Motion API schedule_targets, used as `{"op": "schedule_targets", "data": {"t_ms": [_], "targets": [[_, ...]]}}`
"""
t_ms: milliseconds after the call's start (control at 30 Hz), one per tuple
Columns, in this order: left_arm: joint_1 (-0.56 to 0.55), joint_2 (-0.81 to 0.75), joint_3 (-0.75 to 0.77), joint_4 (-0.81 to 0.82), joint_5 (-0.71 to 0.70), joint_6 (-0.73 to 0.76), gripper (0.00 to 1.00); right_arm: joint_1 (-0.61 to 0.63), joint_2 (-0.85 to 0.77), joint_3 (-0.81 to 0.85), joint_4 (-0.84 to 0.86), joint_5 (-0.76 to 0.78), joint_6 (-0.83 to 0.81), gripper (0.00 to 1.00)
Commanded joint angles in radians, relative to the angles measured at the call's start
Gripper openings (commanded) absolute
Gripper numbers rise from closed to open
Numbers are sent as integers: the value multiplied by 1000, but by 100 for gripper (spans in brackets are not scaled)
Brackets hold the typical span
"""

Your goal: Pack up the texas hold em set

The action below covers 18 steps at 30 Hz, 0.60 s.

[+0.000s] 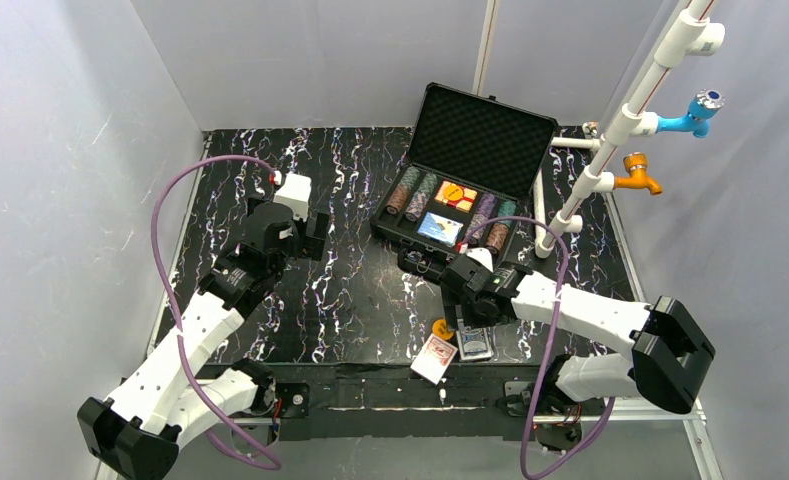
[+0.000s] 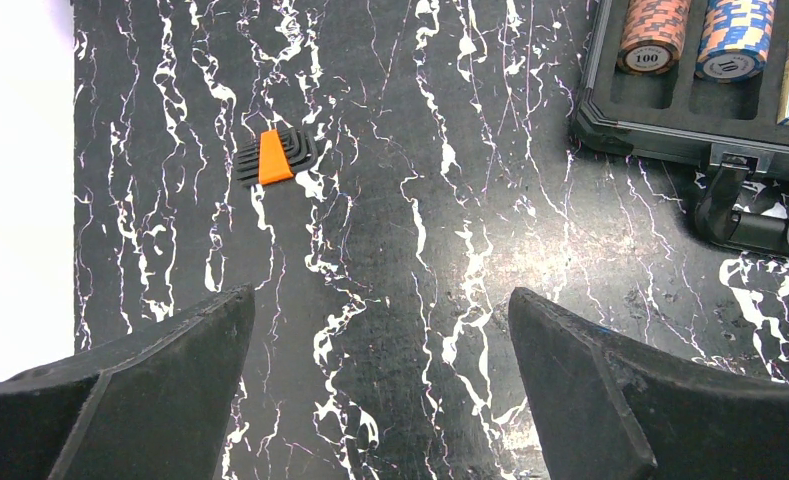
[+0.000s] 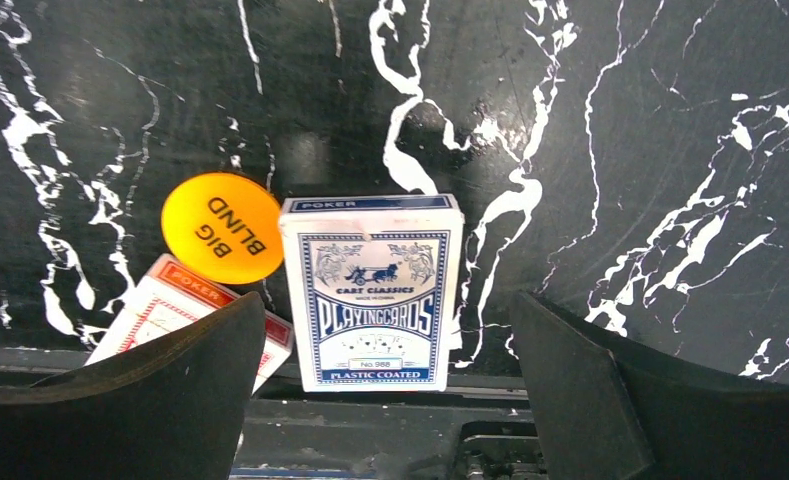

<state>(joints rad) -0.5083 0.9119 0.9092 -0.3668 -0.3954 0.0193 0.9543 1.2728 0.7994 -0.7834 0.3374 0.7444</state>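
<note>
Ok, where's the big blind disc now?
Right wrist view: the disc lies near the table's front right edge, left of the blue deck, above the red deck.

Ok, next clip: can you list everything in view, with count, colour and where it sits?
table: one, black with white veins.
case: one, black, open, far right of the table, foam lid up.
chip stacks: four rows visible, mixed colours, in the case.
boxed deck: one, blue, in the case.
orange pieces: count unclear, in the case.
blue deck: one, near table edge.
red deck: one, left of the blue deck.
Big Blind disc: one, orange, beside both decks.
small tool: one, orange and black, left of the case.
pipe frame: one, white, right side.
taps: two, blue and orange, on the frame.
left gripper: open, over bare table.
right gripper: open, over the blue deck.
</note>
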Motion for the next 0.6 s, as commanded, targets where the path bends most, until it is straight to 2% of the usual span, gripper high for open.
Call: {"op": "schedule_targets", "data": {"t_ms": [0, 567], "targets": [[2, 1, -1, -4, 0, 8, 98, 4, -30, -30, 27, -1, 4, 100], [2, 7, -1, -6, 1, 8, 98, 3, 28, -76, 116, -19, 3, 100]]}}
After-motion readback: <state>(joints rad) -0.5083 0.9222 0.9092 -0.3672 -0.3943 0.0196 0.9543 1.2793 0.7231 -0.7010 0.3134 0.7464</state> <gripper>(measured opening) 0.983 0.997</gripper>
